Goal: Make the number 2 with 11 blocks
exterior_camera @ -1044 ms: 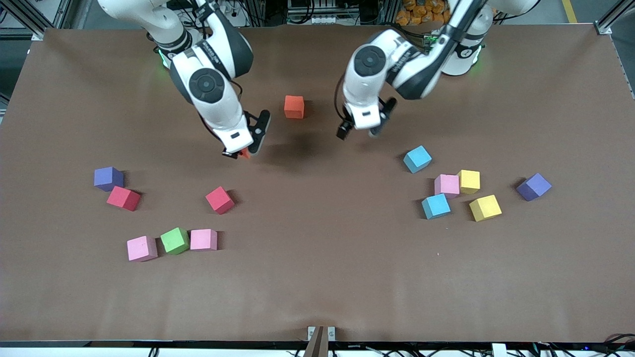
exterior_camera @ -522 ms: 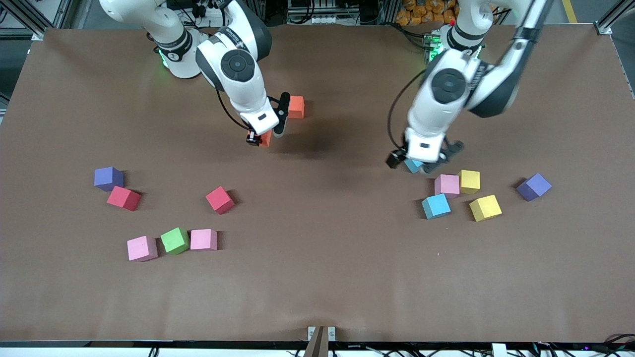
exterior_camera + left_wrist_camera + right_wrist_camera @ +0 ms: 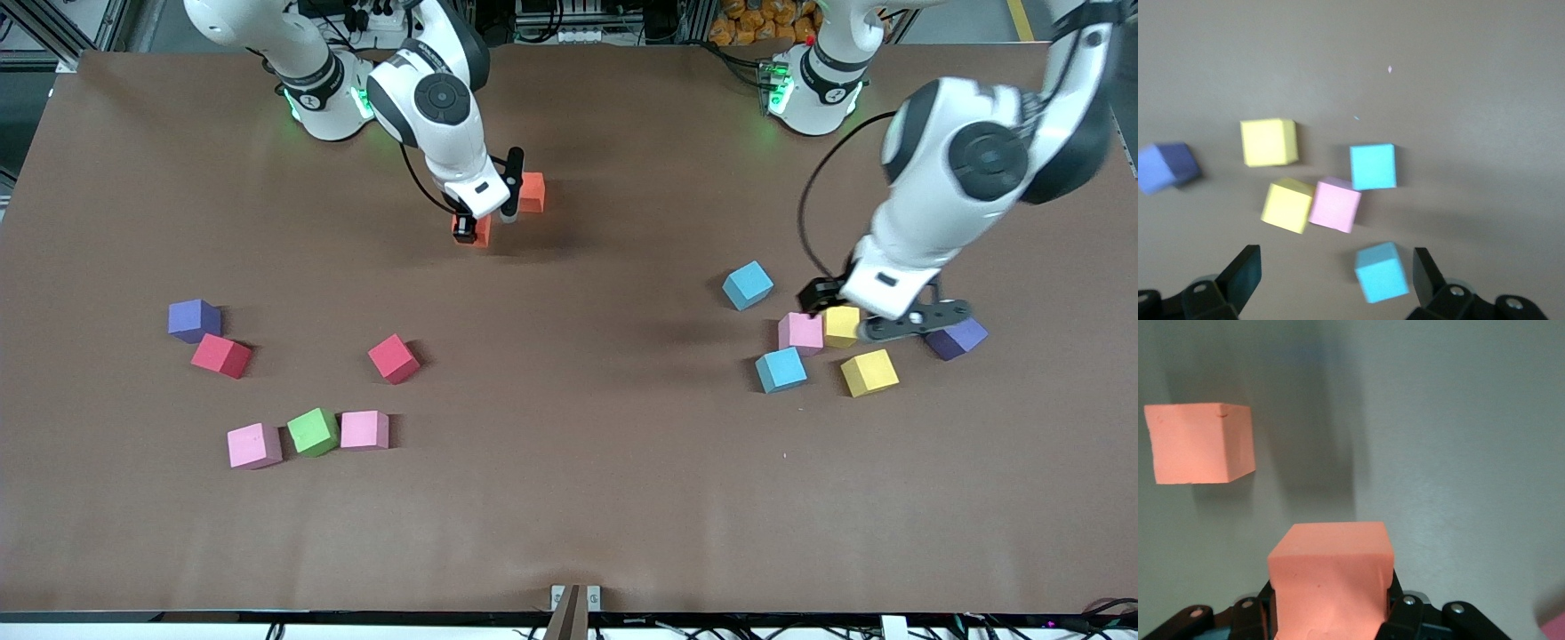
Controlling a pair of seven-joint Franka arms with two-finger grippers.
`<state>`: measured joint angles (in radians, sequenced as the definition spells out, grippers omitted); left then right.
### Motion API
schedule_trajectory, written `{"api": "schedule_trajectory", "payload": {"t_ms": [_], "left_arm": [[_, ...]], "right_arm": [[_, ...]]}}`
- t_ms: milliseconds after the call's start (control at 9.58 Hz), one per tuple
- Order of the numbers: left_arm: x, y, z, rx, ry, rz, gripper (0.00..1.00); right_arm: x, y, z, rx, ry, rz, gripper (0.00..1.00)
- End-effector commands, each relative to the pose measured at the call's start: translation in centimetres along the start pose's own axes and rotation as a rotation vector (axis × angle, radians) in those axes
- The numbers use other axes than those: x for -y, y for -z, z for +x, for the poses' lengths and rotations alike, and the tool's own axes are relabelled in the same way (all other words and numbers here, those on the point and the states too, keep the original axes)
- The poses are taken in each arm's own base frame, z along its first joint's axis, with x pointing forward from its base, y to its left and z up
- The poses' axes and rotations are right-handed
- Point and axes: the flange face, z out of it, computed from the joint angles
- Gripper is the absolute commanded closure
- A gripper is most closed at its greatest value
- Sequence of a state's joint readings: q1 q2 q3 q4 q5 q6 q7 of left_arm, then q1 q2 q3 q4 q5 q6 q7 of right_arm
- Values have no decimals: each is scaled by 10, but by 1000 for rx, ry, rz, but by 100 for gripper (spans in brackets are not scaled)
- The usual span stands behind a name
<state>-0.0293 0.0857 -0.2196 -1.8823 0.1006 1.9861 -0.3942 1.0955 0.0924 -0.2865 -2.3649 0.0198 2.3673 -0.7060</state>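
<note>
My right gripper [image 3: 483,228] is shut on an orange block [image 3: 1331,577], held low beside a second orange block [image 3: 532,192] [image 3: 1199,443] on the table. My left gripper [image 3: 914,322] [image 3: 1336,277] hangs open over a cluster at the left arm's end: two light blue blocks [image 3: 748,284] [image 3: 781,369], a pink one [image 3: 801,332] and two yellow ones [image 3: 841,325] [image 3: 869,372]. Two red blocks [image 3: 220,355] [image 3: 394,358], two pink [image 3: 254,444] [image 3: 364,429] and a green [image 3: 313,431] lie toward the right arm's end. The number 2 is out of view.
One purple cube [image 3: 958,339] sits partly under my left gripper beside the cluster. Another purple cube [image 3: 194,319] touches a red block at the right arm's end. Brown table [image 3: 569,498] stretches bare between the two groups.
My right gripper carried its orange block toward the robots, down beside the orange block on the table. My left arm swung from mid-table out over the cluster at its own end.
</note>
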Motion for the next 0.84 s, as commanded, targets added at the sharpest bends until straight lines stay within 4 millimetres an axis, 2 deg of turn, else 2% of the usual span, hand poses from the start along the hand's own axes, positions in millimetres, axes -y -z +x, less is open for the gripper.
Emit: {"api": "schedule_trajectory", "payload": {"t_ms": [0,104,209,731], "left_arm": [[42,62,1,-8,-122,44,0],[54,88,3,24,-135,52,0],[58,105,1,33,-154,55,0],[73,114,-21,158,-172,38,0]], "right_arm": [[31,-10,-13,-29,26,-6,93],[43,-17,-14,-40,37,-14,94],[52,-23,-13,-41,39,-17,94],[97,-41,-1,-44,35,-26,94]]}}
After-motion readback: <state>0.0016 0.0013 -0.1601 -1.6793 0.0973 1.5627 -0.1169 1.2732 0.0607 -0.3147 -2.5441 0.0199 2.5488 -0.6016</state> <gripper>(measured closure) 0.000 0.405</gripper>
